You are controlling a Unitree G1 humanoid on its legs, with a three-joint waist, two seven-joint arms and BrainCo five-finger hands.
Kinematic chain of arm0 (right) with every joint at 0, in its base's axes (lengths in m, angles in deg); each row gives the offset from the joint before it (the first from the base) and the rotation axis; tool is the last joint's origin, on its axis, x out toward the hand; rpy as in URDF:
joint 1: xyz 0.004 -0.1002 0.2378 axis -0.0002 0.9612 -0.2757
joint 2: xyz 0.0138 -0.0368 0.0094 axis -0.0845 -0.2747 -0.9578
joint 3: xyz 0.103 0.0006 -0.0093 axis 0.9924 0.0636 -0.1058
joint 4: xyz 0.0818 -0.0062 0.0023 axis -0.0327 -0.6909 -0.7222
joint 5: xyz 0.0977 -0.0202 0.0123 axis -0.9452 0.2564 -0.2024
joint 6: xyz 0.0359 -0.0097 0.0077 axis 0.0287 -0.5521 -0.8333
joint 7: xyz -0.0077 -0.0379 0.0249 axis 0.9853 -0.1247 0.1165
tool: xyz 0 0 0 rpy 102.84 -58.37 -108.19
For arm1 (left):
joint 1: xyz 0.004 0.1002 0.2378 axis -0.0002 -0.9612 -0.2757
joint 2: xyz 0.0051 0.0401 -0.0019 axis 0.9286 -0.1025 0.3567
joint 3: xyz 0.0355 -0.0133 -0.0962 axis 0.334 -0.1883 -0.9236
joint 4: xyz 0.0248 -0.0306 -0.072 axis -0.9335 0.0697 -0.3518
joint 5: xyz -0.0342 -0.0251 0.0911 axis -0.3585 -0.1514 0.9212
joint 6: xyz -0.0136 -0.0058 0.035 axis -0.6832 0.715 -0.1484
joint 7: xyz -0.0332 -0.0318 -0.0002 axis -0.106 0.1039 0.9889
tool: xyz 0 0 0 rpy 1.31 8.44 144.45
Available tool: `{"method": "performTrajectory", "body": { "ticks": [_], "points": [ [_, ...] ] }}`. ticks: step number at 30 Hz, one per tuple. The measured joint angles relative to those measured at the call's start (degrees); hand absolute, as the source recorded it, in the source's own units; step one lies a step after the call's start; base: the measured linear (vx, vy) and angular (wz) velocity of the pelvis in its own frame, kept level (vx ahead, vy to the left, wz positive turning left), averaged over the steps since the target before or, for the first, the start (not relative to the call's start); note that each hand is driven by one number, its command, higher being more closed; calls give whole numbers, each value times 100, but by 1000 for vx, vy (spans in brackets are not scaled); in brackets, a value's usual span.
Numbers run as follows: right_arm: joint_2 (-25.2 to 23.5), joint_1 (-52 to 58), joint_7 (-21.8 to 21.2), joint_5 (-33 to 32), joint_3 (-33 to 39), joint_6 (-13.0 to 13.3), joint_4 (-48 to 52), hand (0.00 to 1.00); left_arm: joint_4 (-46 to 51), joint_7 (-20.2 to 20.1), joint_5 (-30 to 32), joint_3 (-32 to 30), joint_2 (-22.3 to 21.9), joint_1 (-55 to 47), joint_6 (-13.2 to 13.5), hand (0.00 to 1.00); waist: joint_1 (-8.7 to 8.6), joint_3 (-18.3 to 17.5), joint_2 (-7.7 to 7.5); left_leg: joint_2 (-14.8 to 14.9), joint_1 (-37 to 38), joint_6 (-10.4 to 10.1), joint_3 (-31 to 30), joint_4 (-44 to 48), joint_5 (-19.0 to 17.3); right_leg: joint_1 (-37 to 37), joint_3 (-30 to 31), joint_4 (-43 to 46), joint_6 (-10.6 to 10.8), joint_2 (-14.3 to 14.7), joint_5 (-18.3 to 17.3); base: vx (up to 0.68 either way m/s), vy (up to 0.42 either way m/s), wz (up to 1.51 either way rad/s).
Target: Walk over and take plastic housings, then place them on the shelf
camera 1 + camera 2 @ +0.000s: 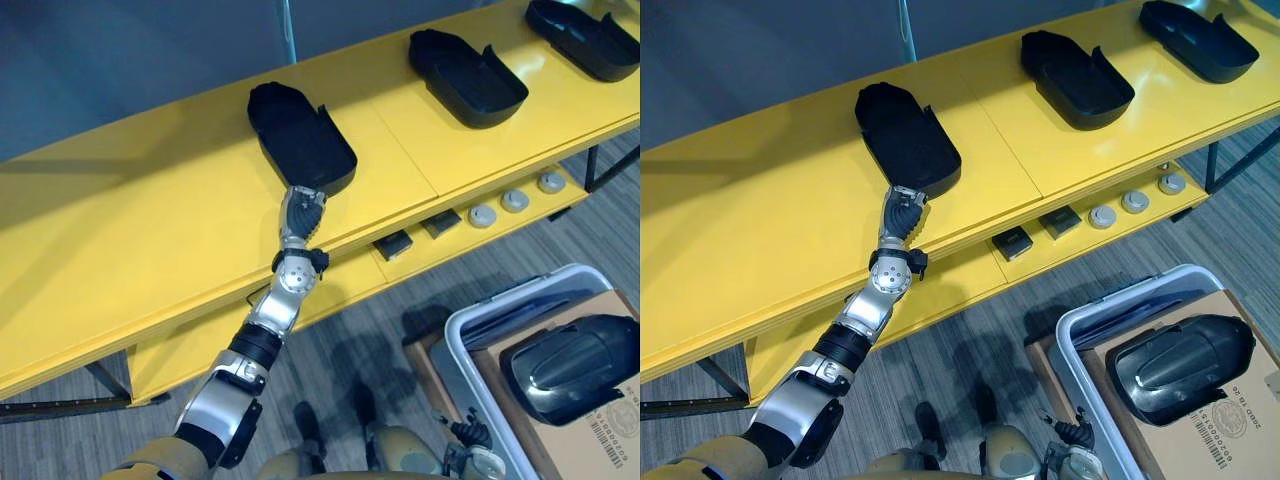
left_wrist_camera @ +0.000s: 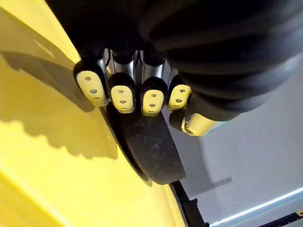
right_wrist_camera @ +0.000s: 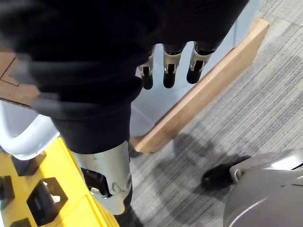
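Left hand clasps rim of matte black housing on yellow shelf; right hand slack.

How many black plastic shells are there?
4. Three lie on the yellow shelf: the left housing, gripped by the left hand, the middle housing, the right housing. The fourth housing sits in the grey bin. Others may be hidden.

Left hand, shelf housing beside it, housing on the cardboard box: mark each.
left hand [image 1: 302, 210]: left eye view, ribbed back.
shelf housing [image 1: 298, 135]: left eye view, hollow middle.
housing on box [image 1: 575, 365]: left eye view, domed top.
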Motion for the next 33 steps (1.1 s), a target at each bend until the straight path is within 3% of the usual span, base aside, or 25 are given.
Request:
{"method": "performTrajectory", "body": {
  "ticks": [3, 7, 10, 13, 16, 20, 24, 26, 27, 33],
  "points": [
    [30, -2, 0, -1, 3, 2, -85, 0, 1079, -8, -19, 257, 126, -336, 56, 100, 14, 0, 0, -13, -4, 2, -86, 2, 1, 15, -21, -1, 5, -7, -7, 15, 19, 8],
    [44, 8, -8, 3, 67, -12, -194, 0, 2643, -123, -16, 177, 164, -911, 360, 100, 21, -2, 1, -42, 104, 32, -231, 5, 23, 181, -152, -5, 12, -37, -65, 31, 26, 18],
    [70, 7, -12, 7, 75, -15, -326, 0, 3768, -105, 42, -397, 352, -1547, 526, 100, 64, -6, 6, -52, 224, 31, -324, 5, 22, 329, -248, 9, 15, -50, -121, 13, 22, 16],
    [113, 38, -48, 55, 69, -25, -381, 0, 4634, 116, 287, -1689, 525, -2483, 677, 100, 230, -7, 6, -46, 275, 30, -357, 5, 20, 390, -273, 10, 12, -43, -136, -2, 15, 5],
    [154, 116, -118, 103, 51, -39, -394, 0, 4805, 527, 169, -2872, 477, -3294, 841, 100, 480, -25, -21, -48, 329, 16, -460, 4, 9, 482, -360, 16, -2, -46, -170, 2, 14, 17],
    [146, 107, -117, 221, -199, -45, -342, 0, 4781, 778, -382, -3669, 281, -4053, 916, 100, 704, -148, -193, -47, 324, -5, -598, 3, -3, 552, -554, 27, -16, -61, -215, 2, 12, 28],
    [-72, 103, -119, 276, -465, -59, 89, 0, 3892, 636, -1008, -3886, -23, -4688, 894, 100, 859, -344, -364, -68, 374, 36, -729, 2, -37, 649, -774, 166, -2, -109, -360, 6, 21, 27],
    [-128, 66, -118, 281, -467, -109, 351, 0, 2838, 229, -1140, -3875, -183, -4818, 690, 100, 967, -457, -354, -88, 420, 73, -703, 1, -67, 674, -804, 253, 40, -151, -443, 2, 36, 7],
    [-129, 54, -119, 285, -466, -133, 405, 0, 2559, 100, -1148, -3875, -204, -4831, 610, 0, 968, -481, -348, -94, 428, 73, -706, 1, -67, 680, -818, 268, 50, -162, -450, 25, 41, 5],
    [-199, 11, -121, 312, -394, -254, 576, 0, -252, -856, -1136, -3827, -265, -4810, 155, 0, 947, -591, -355, -104, 601, 76, -568, -28, -148, 784, -688, 306, 148, -179, -521, 25, 30, -11]
  ]
}}
